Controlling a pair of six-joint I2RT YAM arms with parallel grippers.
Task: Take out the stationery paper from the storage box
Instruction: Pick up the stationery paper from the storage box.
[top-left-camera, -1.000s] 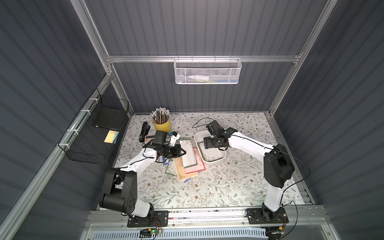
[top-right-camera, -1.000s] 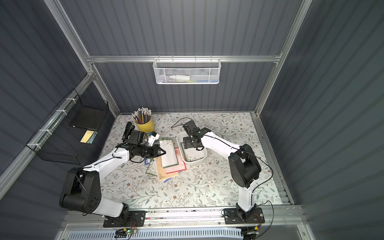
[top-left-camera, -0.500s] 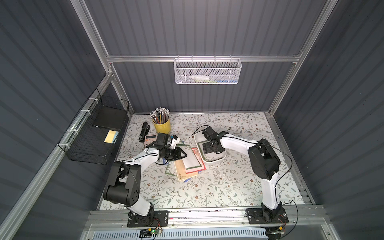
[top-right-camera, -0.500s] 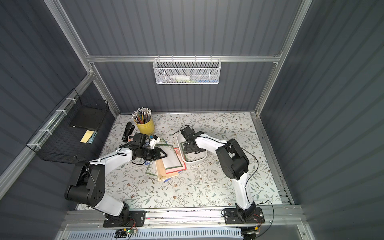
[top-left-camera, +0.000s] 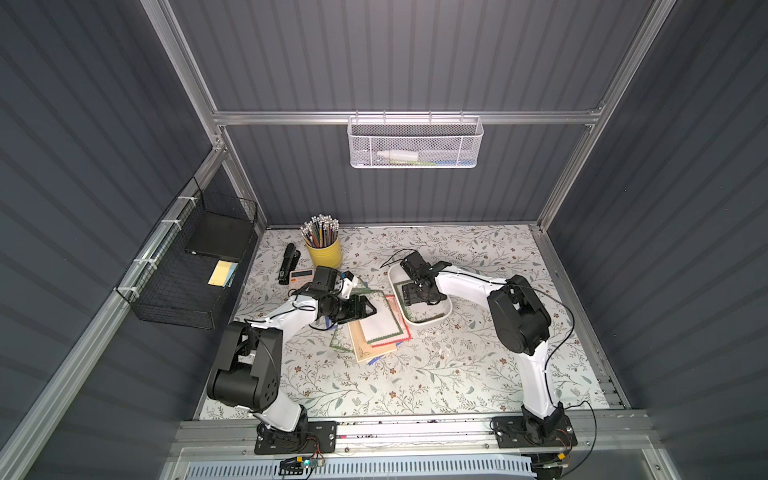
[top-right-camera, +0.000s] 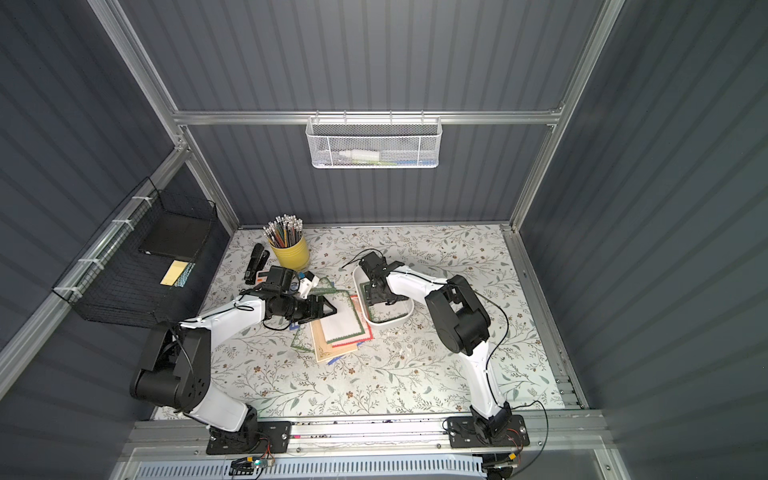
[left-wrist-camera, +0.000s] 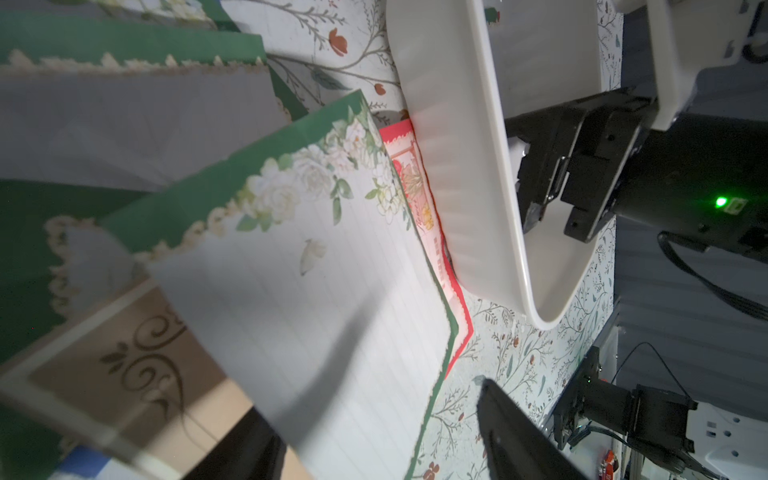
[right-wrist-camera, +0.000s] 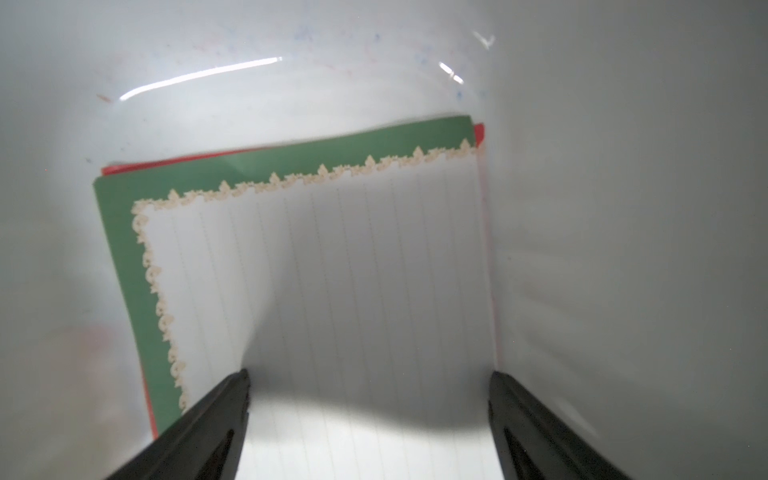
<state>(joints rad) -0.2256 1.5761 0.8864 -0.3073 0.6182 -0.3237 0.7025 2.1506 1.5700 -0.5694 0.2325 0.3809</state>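
The storage box (top-left-camera: 432, 320) (top-right-camera: 390, 322) is a shallow white tray right of centre. Stationery paper lies inside it: a green-bordered lined sheet (right-wrist-camera: 332, 291) on a red one (right-wrist-camera: 480, 133). My right gripper (right-wrist-camera: 370, 395) (top-left-camera: 415, 297) is down in the box, open, its fingers either side of that sheet. Left of the box lies a fanned pile of sheets (top-left-camera: 380, 324) (top-right-camera: 343, 322), topped by a green-bordered floral sheet (left-wrist-camera: 332, 299). My left gripper (left-wrist-camera: 374, 440) (top-left-camera: 368, 309) stands open low over the pile's left edge, with the top sheet's end between its fingers.
A yellow pencil cup (top-left-camera: 324, 253), a black stapler (top-left-camera: 289, 264) and a calculator (top-left-camera: 301, 275) stand at the back left. A black wire basket (top-left-camera: 195, 270) holding a yellow pad (top-left-camera: 219, 272) hangs on the left wall. A white mesh basket (top-left-camera: 413, 143) hangs at the back.
My left gripper has gone from shut to open, letting the green floral sheet go onto the pile. The right gripper has come down into the box over the sheet there.
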